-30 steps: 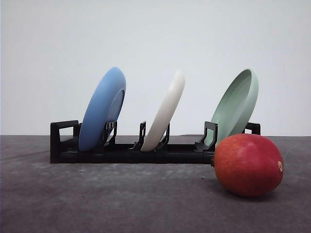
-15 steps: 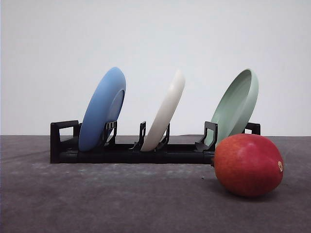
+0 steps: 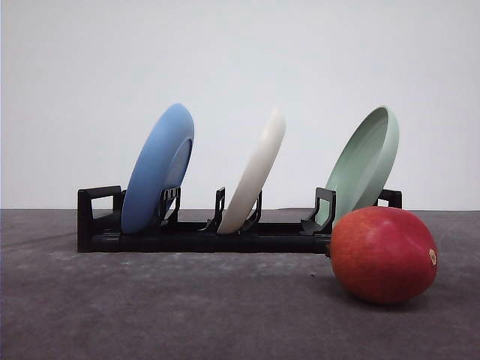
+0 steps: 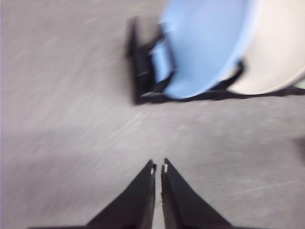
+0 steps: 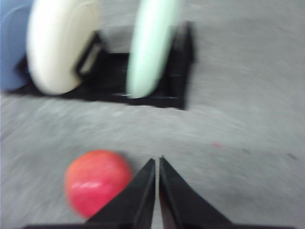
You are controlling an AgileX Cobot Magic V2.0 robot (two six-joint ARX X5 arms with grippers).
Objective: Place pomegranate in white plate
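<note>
The red pomegranate (image 3: 383, 255) rests on the dark table at the front right, just before the rack's right end. The white plate (image 3: 255, 174) stands on edge, leaning right, in the middle slot of the black rack (image 3: 187, 236). In the right wrist view the pomegranate (image 5: 97, 183) lies close beside my right gripper (image 5: 157, 162), whose fingers are shut with nothing between them; the white plate (image 5: 59, 45) stands farther off. My left gripper (image 4: 158, 167) is shut and empty above bare table, with the white plate (image 4: 281, 47) showing behind the blue one.
A blue plate (image 3: 159, 166) leans in the rack's left slot and a pale green plate (image 3: 365, 163) in its right slot, just behind the fruit. The blue plate (image 4: 205, 43) and green plate (image 5: 150, 45) also show in the blurred wrist views. Grey table lies before the rack.
</note>
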